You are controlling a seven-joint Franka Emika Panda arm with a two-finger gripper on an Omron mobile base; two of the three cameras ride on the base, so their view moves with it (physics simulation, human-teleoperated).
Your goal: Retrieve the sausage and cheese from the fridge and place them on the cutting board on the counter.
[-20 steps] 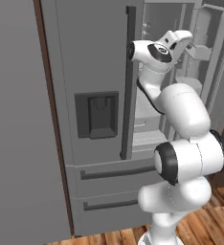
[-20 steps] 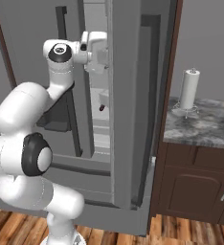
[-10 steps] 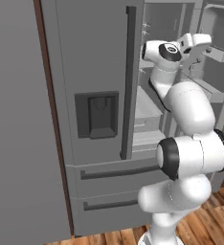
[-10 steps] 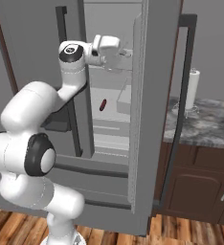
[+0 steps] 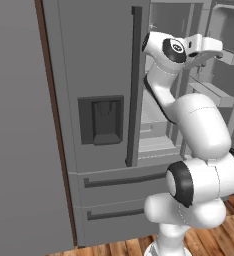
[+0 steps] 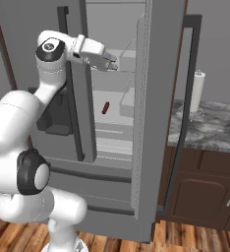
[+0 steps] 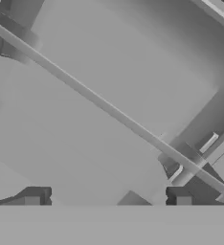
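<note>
— Where was the gripper (image 6: 112,64)?

— Up inside the open fridge (image 6: 158,123), at the upper shelves, its fingertips (image 7: 32,197) spread wide apart with nothing between them.

— And the sausage (image 6: 105,108)?

— It sat on a shelf deeper in, below the gripper and apart from it, lying flat.

— The counter (image 6: 210,128)?

— Off to the right beside the fridge, with a paper towel roll (image 6: 198,87) standing on it.

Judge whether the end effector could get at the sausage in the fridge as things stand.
Probably yes. The right fridge door stands open, and the sausage lies bare on a shelf with nothing in front of it. The open, empty end effector hovers inside the opening, above the sausage, so it would need to come down.
</note>
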